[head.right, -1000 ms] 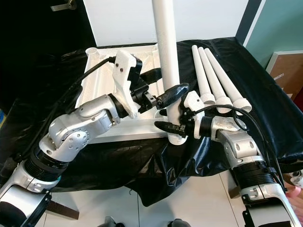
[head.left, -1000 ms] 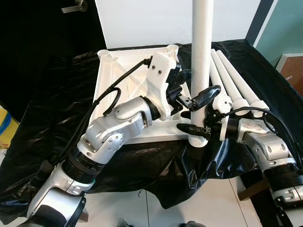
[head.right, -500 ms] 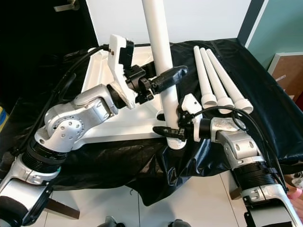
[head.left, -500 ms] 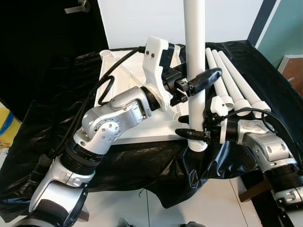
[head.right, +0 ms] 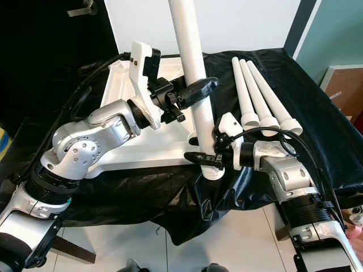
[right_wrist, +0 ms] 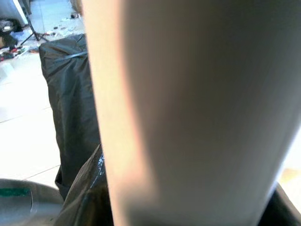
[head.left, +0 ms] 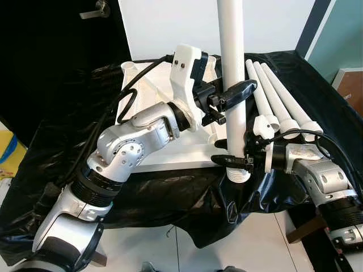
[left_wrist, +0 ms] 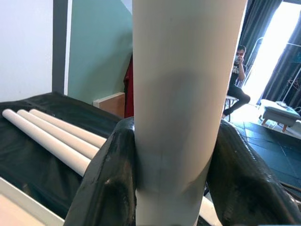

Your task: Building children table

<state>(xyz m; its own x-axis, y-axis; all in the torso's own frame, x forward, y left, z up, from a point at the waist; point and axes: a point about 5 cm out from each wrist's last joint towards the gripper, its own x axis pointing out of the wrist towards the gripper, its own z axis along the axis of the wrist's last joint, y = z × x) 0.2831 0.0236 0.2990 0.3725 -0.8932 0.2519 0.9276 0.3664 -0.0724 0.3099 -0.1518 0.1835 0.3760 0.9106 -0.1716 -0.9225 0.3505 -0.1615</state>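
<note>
Change since a second ago: your left gripper [head.left: 229, 105] has risen slightly along the upright table leg [head.left: 232, 73], staying at about mid-height; over the last half second it is barely shifting. Your right gripper [head.left: 231, 153] is staying low on the same leg.

Black sheet [head.left: 62, 164]: it is covering the whole work surface under both your arms and is hanging in folds off the near edge, below your right gripper.

Tabletop [head.left: 147, 113]: the white, upturned tabletop is lying on the sheet behind and to the left of your left gripper, with your left forearm crossing over it. Its corner sockets are showing at the far edge.

Upright table leg: you are holding it nearly vertical at the tabletop's near right corner, its flared foot [head.left: 237, 173] just below your right gripper. Whether the foot is seated in a socket, you cannot tell.

Left gripper: its two black fingers [left_wrist: 110, 183] are clamped on the leg from either side at mid-height.

Right gripper: its fingers are closed around the leg just above the foot.

Spare legs [head.left: 281, 102]: three more white legs are lying side by side on the sheet, to the right of both grippers, close to the right wrist's cable.

Person [left_wrist: 237, 80]: in the left wrist view someone is sitting far off beyond the leg.
</note>
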